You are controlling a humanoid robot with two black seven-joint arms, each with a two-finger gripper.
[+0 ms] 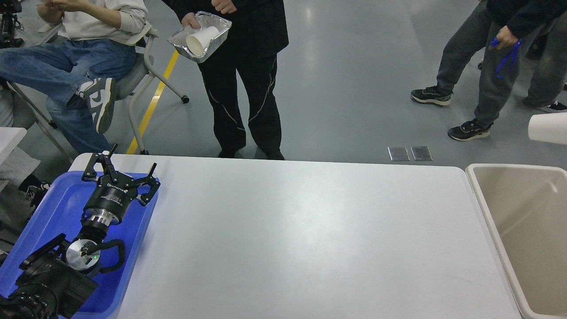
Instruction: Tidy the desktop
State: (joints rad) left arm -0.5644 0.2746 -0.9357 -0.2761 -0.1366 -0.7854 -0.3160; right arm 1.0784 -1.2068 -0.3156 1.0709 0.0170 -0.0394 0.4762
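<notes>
The white desktop (301, 239) fills the middle of the head view and shows nothing lying on its bare surface. My left gripper (126, 170) hovers over the blue tray (48, 208) at the desktop's left end, its two fingers spread open and empty. My right gripper is out of view. A person behind the desktop holds a foil tray (215, 22) with a white paper cup (201, 40) lying in it.
A beige bin (527, 239) stands against the desktop's right edge. A white cylinder (547, 128) juts in at the right edge. A standing person (248, 79) is just behind the far edge; a seated person (66, 57) and a chair are at back left.
</notes>
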